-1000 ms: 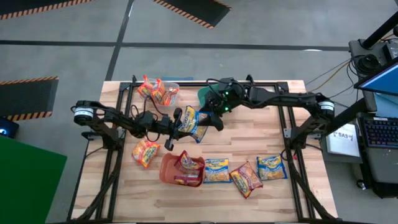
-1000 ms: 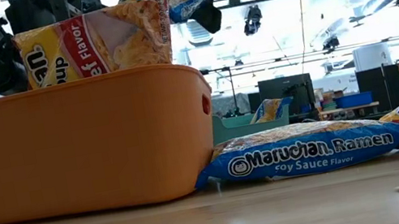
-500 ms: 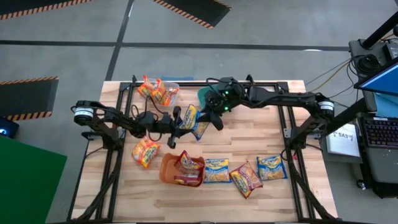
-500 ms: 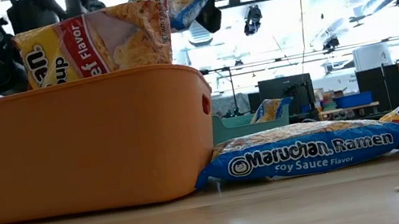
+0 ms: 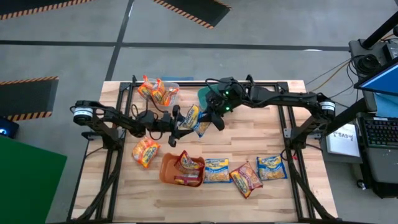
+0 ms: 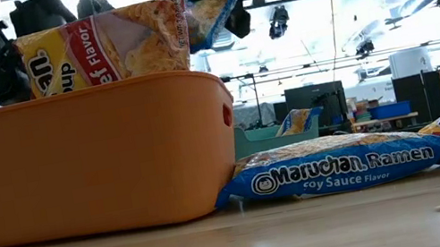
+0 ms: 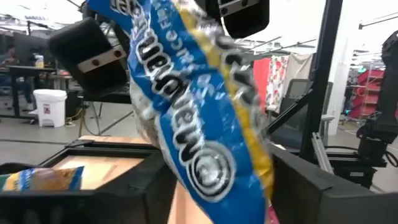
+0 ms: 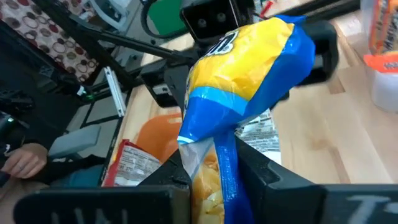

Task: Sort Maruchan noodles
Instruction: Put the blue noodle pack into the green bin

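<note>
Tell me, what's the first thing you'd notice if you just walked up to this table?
A blue noodle packet hangs above the middle of the table, gripped by the right gripper as the left gripper lets go. Nearer the front edge, an orange tub holds red packets, and three more packets lie in a row beside it.

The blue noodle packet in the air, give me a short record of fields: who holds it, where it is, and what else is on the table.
held item: blue packet, raised above the table
right claw: shut on its edge
left claw: at the packet's other side; letting go
orange tub: holds a red packet
teal tub: behind the right claw
loose on table: orange packet, blue packet on the table
</note>
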Controlling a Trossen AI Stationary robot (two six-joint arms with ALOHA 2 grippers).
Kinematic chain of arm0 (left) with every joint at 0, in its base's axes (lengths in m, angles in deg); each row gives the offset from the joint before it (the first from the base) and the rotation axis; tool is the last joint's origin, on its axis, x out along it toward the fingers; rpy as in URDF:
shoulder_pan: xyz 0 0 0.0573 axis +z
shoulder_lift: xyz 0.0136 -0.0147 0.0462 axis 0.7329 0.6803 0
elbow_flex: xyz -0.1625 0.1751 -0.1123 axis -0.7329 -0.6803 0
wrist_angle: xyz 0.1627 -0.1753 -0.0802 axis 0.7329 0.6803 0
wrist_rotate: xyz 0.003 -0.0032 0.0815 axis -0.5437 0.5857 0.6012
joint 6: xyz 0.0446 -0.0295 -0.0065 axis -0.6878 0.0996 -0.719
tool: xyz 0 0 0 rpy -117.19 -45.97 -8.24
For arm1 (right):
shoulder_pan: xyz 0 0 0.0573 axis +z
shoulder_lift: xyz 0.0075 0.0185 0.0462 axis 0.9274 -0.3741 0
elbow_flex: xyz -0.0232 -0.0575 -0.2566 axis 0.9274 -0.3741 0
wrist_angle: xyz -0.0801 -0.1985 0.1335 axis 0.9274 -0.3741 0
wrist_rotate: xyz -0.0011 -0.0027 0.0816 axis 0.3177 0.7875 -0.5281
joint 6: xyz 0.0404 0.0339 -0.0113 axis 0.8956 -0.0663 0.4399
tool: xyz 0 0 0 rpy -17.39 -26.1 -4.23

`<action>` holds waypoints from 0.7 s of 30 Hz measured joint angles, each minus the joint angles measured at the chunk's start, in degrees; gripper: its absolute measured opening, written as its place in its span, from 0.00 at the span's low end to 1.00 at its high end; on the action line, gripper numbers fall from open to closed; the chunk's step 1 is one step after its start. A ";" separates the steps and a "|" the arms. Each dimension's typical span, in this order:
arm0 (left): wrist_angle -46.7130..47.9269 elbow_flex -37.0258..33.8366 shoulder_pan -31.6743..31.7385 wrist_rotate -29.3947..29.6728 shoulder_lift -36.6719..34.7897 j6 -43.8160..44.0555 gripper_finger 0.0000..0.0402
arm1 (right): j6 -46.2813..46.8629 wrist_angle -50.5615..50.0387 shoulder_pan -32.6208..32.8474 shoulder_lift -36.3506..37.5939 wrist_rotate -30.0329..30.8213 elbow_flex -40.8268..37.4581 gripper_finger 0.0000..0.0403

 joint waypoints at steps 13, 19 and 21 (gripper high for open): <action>0.21 -4.85 5.62 0.90 -3.61 5.81 0.62 | -0.76 -14.90 -5.48 3.67 29.91 -0.02 0.14; 0.35 -4.85 6.03 5.65 -3.80 6.00 0.61 | 3.05 -17.42 -7.39 1.23 43.93 -0.82 0.14; 0.46 -4.85 6.03 6.19 -3.80 6.04 0.61 | 3.81 -16.87 -7.82 0.07 43.96 -0.98 0.14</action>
